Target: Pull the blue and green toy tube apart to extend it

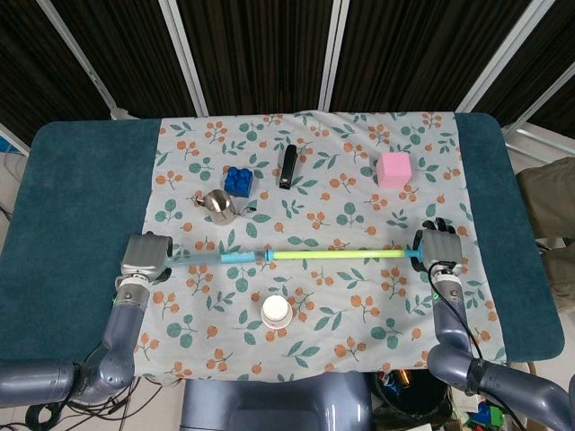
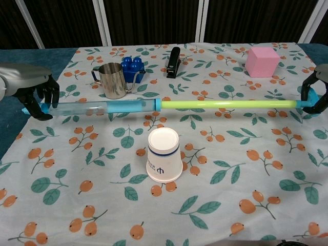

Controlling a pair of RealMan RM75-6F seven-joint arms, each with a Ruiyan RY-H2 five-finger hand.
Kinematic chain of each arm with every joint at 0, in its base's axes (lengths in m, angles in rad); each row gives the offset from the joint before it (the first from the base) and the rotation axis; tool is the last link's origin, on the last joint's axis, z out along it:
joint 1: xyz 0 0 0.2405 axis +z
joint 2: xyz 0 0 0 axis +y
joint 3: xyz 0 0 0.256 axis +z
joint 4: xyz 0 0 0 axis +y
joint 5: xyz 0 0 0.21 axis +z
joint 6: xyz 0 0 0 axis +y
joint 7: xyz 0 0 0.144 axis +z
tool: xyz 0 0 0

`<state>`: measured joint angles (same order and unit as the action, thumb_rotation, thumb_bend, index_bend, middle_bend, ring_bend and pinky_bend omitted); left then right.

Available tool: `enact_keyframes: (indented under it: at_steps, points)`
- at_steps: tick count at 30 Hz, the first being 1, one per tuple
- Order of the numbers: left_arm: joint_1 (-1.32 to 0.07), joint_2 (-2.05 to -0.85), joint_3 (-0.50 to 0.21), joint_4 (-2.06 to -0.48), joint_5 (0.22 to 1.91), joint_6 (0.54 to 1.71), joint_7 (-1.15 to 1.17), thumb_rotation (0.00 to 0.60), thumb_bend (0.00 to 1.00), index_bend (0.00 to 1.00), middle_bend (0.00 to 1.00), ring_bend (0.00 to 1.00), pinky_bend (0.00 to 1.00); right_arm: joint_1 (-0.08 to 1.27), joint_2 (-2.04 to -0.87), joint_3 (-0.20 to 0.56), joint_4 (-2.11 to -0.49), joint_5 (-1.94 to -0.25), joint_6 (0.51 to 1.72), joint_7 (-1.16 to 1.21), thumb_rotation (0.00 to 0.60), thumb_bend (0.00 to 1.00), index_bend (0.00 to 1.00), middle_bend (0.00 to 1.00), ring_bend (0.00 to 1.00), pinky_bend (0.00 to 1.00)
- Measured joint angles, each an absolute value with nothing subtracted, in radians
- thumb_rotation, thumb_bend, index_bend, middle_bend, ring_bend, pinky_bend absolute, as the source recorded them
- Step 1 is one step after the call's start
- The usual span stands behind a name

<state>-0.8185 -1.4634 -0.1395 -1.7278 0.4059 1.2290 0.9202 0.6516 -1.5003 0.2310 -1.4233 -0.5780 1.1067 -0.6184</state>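
The toy tube (image 1: 278,256) (image 2: 169,105) stretches long across the floral cloth, held just above it. Its left part is a clear and blue sleeve (image 2: 102,107); its right part is a thin green rod (image 2: 228,104) drawn far out of the sleeve. My left hand (image 1: 144,257) (image 2: 35,92) grips the blue left end. My right hand (image 1: 437,249) (image 2: 316,89) grips the blue cap at the green end, near the right edge of the chest view.
An upturned white paper cup (image 2: 164,155) stands just in front of the tube's middle. Behind the tube are a steel cup (image 2: 113,80), a blue toy brick (image 2: 132,68), a black stapler (image 2: 173,62) and a pink cube (image 2: 262,61). Teal table surface (image 1: 72,197) flanks the cloth.
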Motion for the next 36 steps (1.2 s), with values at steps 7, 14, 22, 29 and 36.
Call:
enact_keyframes:
  at_steps: [7, 14, 22, 29, 36]
  points:
    - [-0.815, -1.452, -0.135, -1.719, 0.404, 1.220, 0.912, 0.600, 0.35, 0.57, 0.44, 0.28, 0.40, 0.646, -1.496, 0.227, -1.417, -0.574, 1.103, -0.618, 0.600, 0.40, 0.67, 0.17, 0.07, 0.14]
    - [-0.812, -1.452, -0.131, -1.717, 0.417, 1.213, 0.897, 0.600, 0.34, 0.55, 0.42, 0.28, 0.40, 0.643, -1.498, 0.219, -1.420, -0.576, 1.101, -0.626, 0.600, 0.40, 0.67, 0.17, 0.07, 0.14]
    - [-0.817, -1.446, -0.127, -1.722, 0.420, 1.208, 0.902, 0.600, 0.17, 0.28, 0.22, 0.21, 0.34, 0.648, -1.494, 0.218, -1.426, -0.570, 1.092, -0.637, 0.600, 0.25, 0.23, 0.06, 0.05, 0.14]
    - [-0.810, -1.425, -0.122, -1.726, 0.428, 1.194, 0.880, 0.600, 0.12, 0.23, 0.20, 0.21, 0.33, 0.649, -1.474, 0.216, -1.437, -0.560, 1.083, -0.648, 0.600, 0.19, 0.04, 0.03, 0.05, 0.14]
    - [-0.792, -1.396, -0.122, -1.753, 0.455, 1.196, 0.839, 0.600, 0.11, 0.23, 0.19, 0.19, 0.31, 0.640, -1.449, 0.211, -1.457, -0.589, 1.093, -0.635, 0.600, 0.19, 0.03, 0.03, 0.04, 0.14]
